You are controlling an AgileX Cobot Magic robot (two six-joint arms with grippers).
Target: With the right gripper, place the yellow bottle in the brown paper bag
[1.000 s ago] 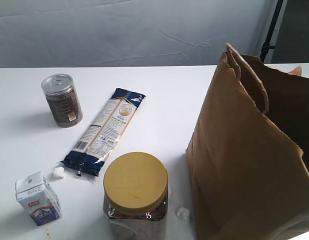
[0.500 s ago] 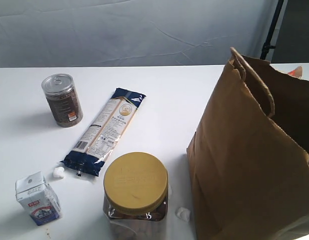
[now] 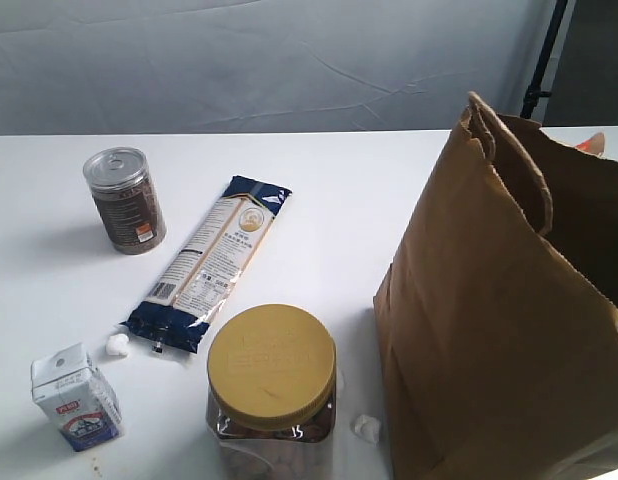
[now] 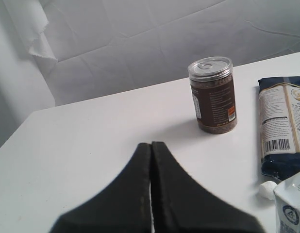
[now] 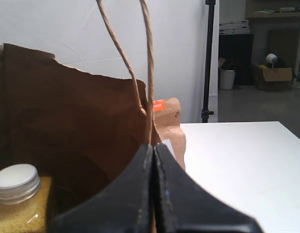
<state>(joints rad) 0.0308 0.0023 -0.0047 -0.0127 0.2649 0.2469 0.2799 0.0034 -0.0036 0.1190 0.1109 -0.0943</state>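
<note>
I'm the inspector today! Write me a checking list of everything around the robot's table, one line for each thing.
Surface: white table, with small white lumps on it.
Job's things: brown paper bag stands upright; yellow bottle seems to be inside it, white cap on.
Clutter: brown can standing, blue packet lying flat, yellow-lidded jar, small carton.
Tools: left tool shut, holding nothing, above the table; right tool shut, at the bag's top edge.
Cables: nothing seen.
Surroundings: white cloth backdrop, black stand pole, cardboard box on the floor beyond.
</note>
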